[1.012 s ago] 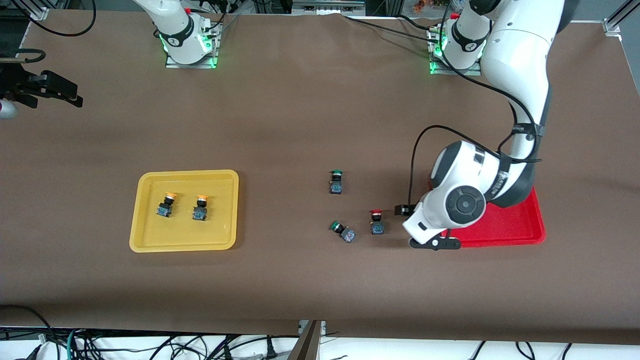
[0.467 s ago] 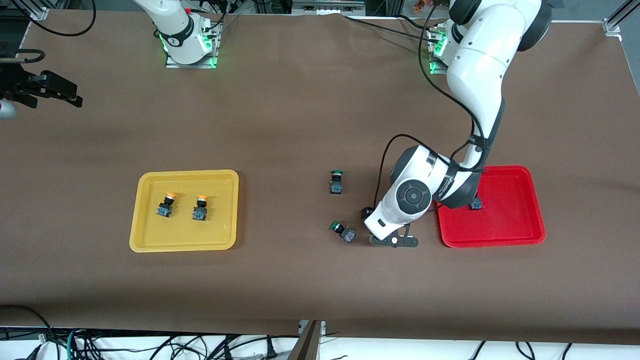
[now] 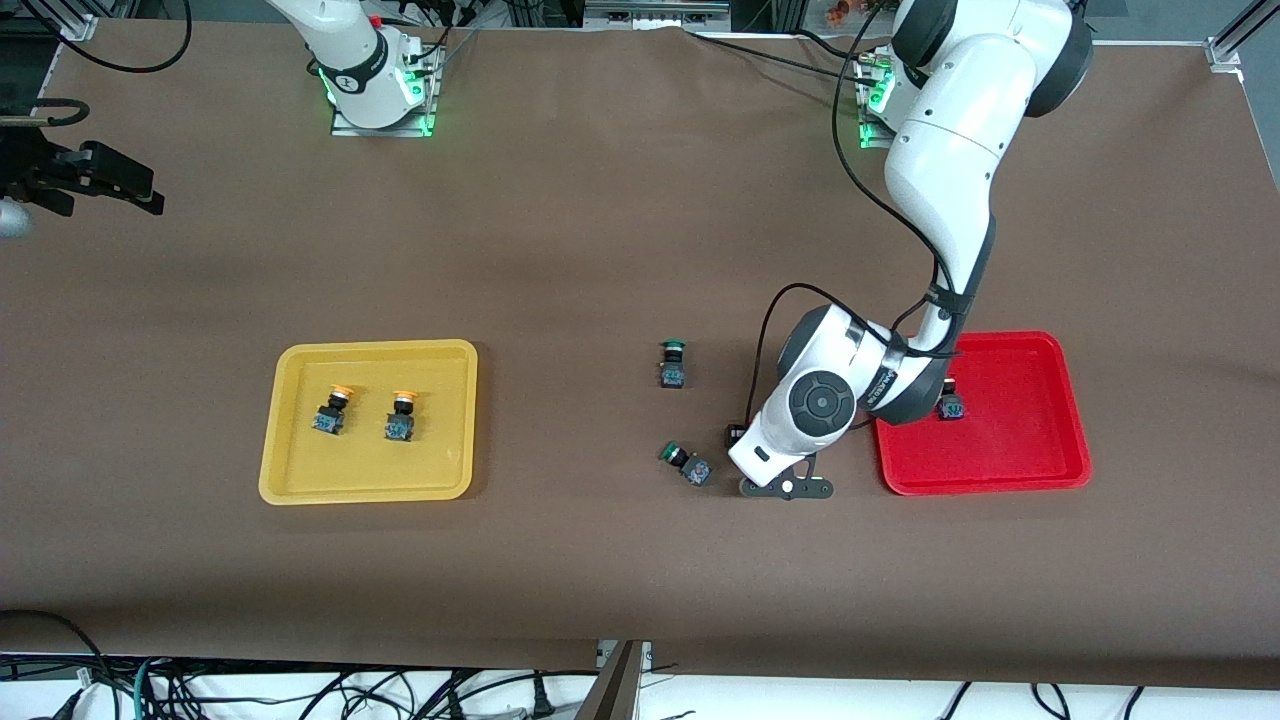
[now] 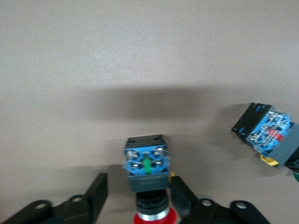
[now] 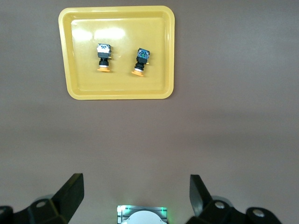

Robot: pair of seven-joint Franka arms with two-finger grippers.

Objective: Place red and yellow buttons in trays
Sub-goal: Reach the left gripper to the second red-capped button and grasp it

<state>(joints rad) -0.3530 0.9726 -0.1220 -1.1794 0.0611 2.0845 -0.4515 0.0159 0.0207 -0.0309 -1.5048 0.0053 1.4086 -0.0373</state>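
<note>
A red button (image 4: pixel 146 173) lies on the brown table between the fingers of my left gripper (image 4: pixel 139 195). One finger (image 4: pixel 181 192) touches its base, while the other (image 4: pixel 97 193) stands a little apart, so the gripper is open. In the front view the left arm's wrist (image 3: pixel 815 405) hides this button. Another red button (image 3: pixel 951 406) sits in the red tray (image 3: pixel 1010 472), partly covered by the arm. Two yellow buttons (image 3: pixel 333 410) (image 3: pixel 402 416) lie in the yellow tray (image 3: pixel 300 480). My right gripper (image 5: pixel 135 186) waits open, high above the table.
Two green-capped buttons lie on their sides on the table, one close beside the left gripper, its base (image 4: pixel 267 134) showing in the left wrist view. Cables hang past the table's near edge.
The left arm swung from the red tray's edge to over the loose red button and came down around it. Its jaws have narrowed. The red button in the red tray came into sight.
</note>
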